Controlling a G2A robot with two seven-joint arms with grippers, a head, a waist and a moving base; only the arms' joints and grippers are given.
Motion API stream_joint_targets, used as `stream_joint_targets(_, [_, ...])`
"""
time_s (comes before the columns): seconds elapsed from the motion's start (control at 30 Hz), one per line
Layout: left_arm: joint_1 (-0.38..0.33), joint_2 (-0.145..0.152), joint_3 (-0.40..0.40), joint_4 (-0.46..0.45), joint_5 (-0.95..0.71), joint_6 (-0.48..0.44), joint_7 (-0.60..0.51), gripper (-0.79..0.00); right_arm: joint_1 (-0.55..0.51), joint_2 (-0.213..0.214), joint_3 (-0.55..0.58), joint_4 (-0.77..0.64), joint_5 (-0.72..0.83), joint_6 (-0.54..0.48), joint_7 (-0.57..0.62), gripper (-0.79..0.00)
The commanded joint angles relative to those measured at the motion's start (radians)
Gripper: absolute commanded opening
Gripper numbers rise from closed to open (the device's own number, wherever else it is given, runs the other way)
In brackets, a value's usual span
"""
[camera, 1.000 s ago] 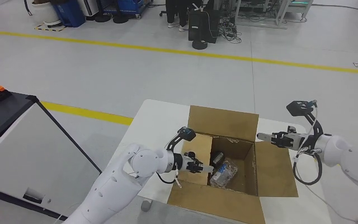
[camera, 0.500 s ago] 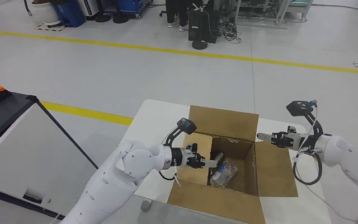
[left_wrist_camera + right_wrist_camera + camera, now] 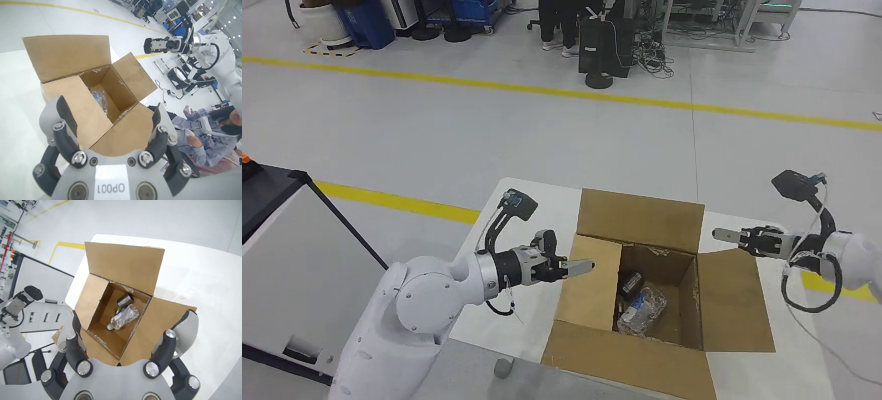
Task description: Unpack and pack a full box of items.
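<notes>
Could snag left gripper [image 3: 578, 267] — wide open, empty, like right gripper [image 3: 723, 236] — on the leaning flap [image 3: 594, 285] reaching for the bottle [image 3: 123, 318].

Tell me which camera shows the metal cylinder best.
Right wrist view: it looks into the box, the metal cylinder unobstructed beside the bottle. Top view gives a small dark shape; in the left wrist view a flap blocks it.

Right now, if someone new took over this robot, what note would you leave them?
Left hand: open, empty, beside the box at the flap on its own side.
Right hand: open, empty, near the opposite flap.
Inside the box: crumpled plastic bottle and metal cylinder.
Done: flaps are open.
Left: lift both items out, then pack them back.
</notes>
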Motion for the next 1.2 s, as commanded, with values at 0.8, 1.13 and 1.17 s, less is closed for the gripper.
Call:
stream_joint_targets(0.8, [0.05,0.01,-0.061,-0.04,-0.029,-0.004,0.019,0.0,-0.019,0.037,0.044,0.151,0.189,-0.05,0.185,0.0])
stream_joint_targets(1.13, [0.108,0.02,-0.187,-0.086,-0.033,0.086,0.126,0.0,-0.047,0.041,0.053,0.377,0.396,-0.051,0.486,0.0])
stream_joint_targets(1.17, [0.116,0.02,-0.198,-0.089,-0.045,0.098,0.138,0.0,-0.054,0.036,0.047,0.39,0.417,-0.042,0.515,0.0])
